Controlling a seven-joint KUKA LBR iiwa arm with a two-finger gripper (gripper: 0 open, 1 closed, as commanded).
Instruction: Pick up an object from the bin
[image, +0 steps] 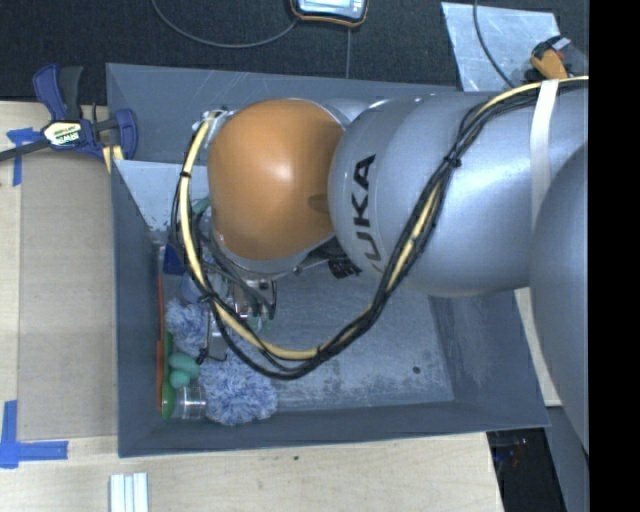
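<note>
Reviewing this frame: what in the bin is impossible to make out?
1. Camera view: the upper-left floor of the grey metal bin, covered by the orange wrist cover.
2. The fluffy blue-grey cloth: top end under the gripper and cables.
3. The small green rounded thing at the left wall: too small to identify.

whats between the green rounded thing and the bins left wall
A thin orange-red rod lies along that wall, beside the green rounded thing, in the camera view.
</note>
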